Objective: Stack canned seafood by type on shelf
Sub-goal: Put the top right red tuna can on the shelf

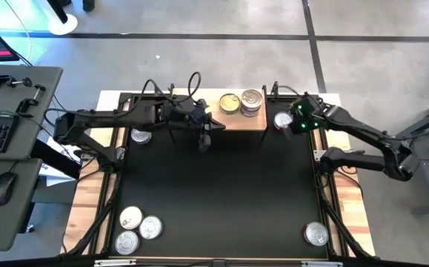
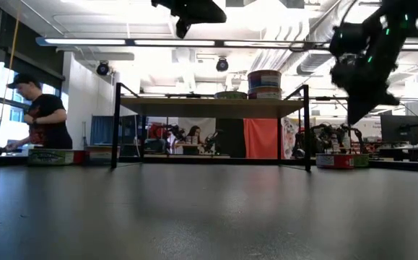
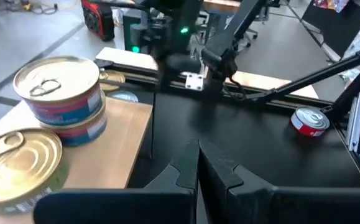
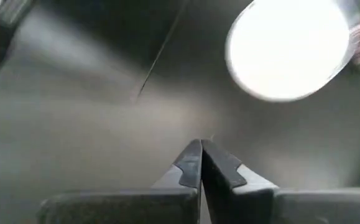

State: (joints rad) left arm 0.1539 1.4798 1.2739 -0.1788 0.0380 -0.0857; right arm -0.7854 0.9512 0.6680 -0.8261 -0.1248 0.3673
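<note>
Beside the shelf point(image 1: 221, 119), off its right end, a silver-lidded can point(image 1: 282, 120) is being hovered over by the right hand point(image 1: 301, 122), fingers pressed together and empty. They should be spread before descending (shelf legs are crowding it). Above the mat, the left hand point(image 1: 204, 141) is being kept closed, empty.

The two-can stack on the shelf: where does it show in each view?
High view: the two-can stack is at top centre, on the right part of the shelf.
Low view: on the shelf top, right of centre.
Left wrist view: upper left.
Right wrist view: not in it.
Shared landmark: the gold-lidded can beside it.
</note>
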